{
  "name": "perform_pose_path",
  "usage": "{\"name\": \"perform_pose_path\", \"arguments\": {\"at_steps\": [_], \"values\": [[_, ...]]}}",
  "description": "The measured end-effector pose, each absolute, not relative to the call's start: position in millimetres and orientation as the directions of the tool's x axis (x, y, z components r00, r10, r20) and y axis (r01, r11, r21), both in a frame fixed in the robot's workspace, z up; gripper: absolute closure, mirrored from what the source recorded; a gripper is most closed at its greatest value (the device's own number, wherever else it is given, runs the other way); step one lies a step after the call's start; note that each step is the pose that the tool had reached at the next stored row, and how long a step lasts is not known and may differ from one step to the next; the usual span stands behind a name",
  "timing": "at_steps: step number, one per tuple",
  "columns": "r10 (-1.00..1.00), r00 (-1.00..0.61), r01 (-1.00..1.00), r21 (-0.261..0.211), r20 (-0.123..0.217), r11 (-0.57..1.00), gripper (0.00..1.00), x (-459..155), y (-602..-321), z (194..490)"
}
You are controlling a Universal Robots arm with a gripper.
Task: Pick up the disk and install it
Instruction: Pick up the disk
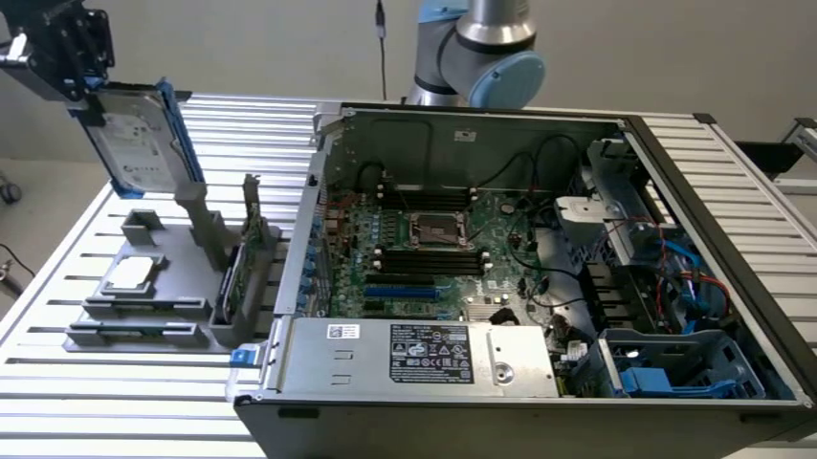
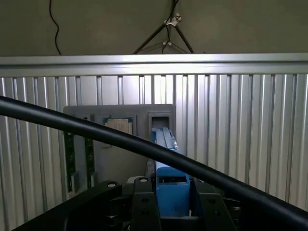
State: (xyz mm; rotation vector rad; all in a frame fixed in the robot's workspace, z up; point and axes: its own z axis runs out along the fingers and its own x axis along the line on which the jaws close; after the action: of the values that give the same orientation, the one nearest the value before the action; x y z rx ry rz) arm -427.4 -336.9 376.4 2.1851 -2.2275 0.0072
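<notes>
At the exterior frame's upper left the gripper (image 1: 87, 86) has its jaws clamped on the top end of the disk (image 1: 138, 143), hanging above the grey holder (image 1: 141, 287); held by one end, it may tilt and strike the computer case (image 1: 317, 191) wall.

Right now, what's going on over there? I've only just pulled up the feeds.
The gripper is shut on the disk, clamping its blue carrier at the upper end. It holds the disk in the air, roughly upright, above the grey parts holder on the exterior view's left. A processor chip lies in that holder. The open computer case stands on the slatted table to the exterior view's right, and the disk is not yet installed in it.
</notes>
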Motion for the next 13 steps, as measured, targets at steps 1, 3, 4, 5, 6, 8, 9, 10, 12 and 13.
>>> {"name": "perform_pose_path", "arguments": {"at_steps": [1, 3, 4, 5, 6, 8, 9, 10, 12, 13], "values": [[-1.000, -0.019, -1.000, 0.012, 0.018, 0.019, 0.67, -424, -337, 381], [-1.000, -0.019, -1.000, 0.012, 0.018, 0.019, 0.67, -415, -337, 390], [-1.000, -0.019, -1.000, 0.012, 0.018, 0.019, 0.67, -410, -337, 395], [-1.000, -0.019, -1.000, 0.012, 0.018, 0.019, 0.67, -405, -337, 399], [-1.000, -0.019, -1.000, 0.012, 0.018, 0.019, 0.67, -401, -338, 404], [-1.000, -0.019, -1.000, 0.012, 0.018, 0.019, 0.67, -392, -338, 413], [-1.000, -0.019, -1.000, 0.012, 0.018, 0.019, 0.67, -387, -339, 417], [-1.000, -0.019, -1.000, 0.012, 0.018, 0.019, 0.67, -383, -339, 422], [-1.000, -0.019, -1.000, 0.013, 0.018, 0.019, 0.67, -373, -341, 431], [-1.000, -0.019, -1.000, 0.013, 0.017, 0.019, 0.67, -369, -342, 436]]}}
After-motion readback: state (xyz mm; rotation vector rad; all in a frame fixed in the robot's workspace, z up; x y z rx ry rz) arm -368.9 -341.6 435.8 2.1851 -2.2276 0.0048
